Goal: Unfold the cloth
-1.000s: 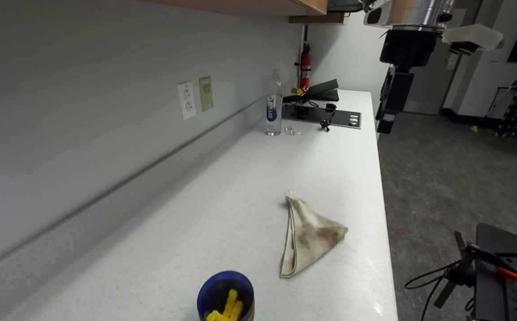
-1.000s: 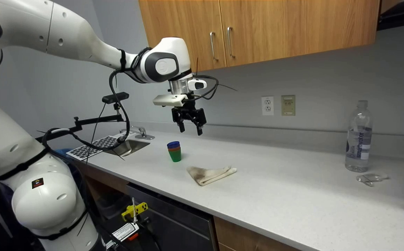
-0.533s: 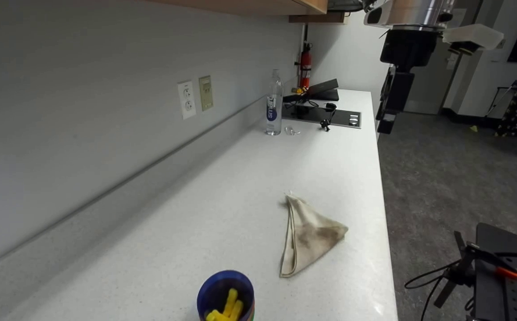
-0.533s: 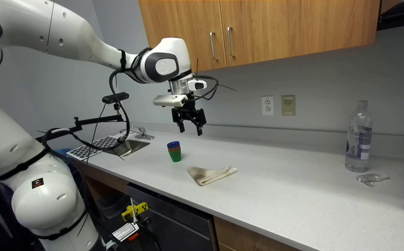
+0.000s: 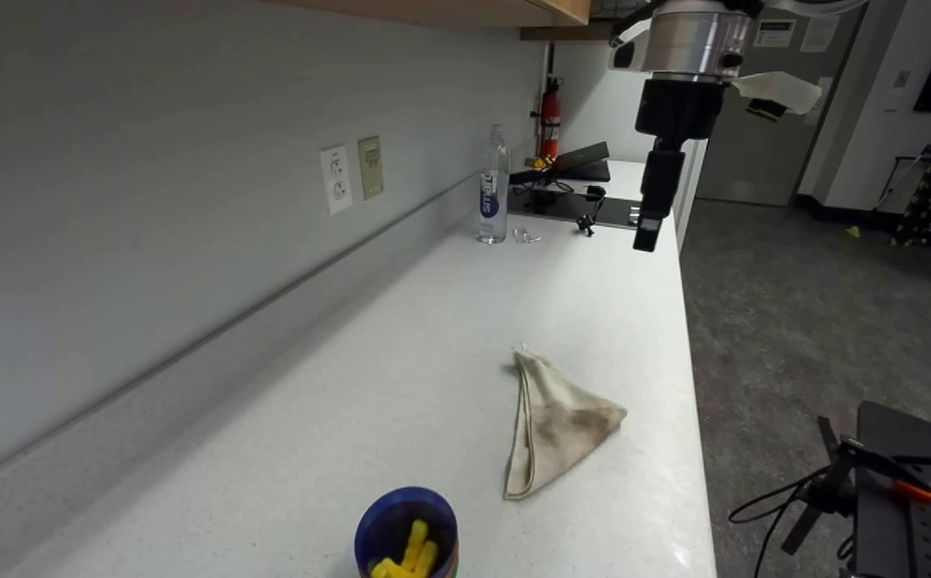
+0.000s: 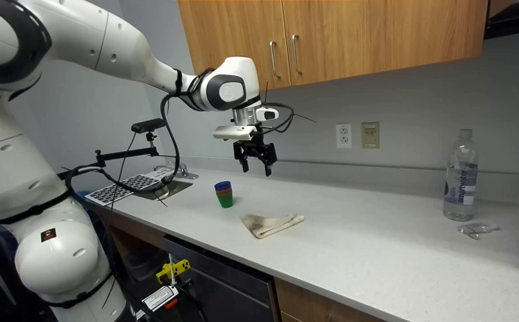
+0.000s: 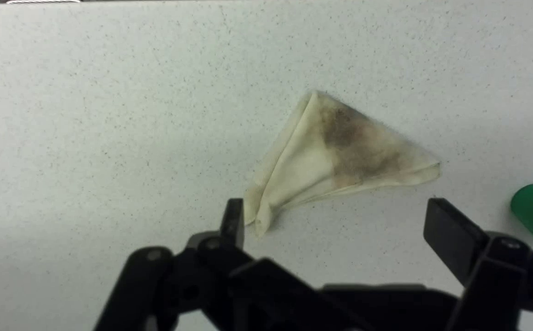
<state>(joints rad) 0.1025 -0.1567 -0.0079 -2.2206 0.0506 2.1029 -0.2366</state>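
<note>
The cloth (image 6: 266,225) lies folded on the counter (image 6: 358,250) in an exterior view, likely light, limp and best pinched at a loose layered corner, the gripper (image 6: 257,170) spread wide and empty above, with cups (image 6: 224,195) left and farther, the near edge (image 6: 286,277) close, and room rightward before the bottle (image 6: 460,179).

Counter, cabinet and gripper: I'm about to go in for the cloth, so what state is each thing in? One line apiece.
Gripper: open, empty, in the air above the counter.
Cloth: folded, stained, lying on the counter.
Cups: stacked upright, the blue one on top.
Yellow pieces: inside the top cup.
Bottle: upright, seems partly filled.
Cabinet doors: shut.
Cooktop: cannot tell whether it is on.
</note>
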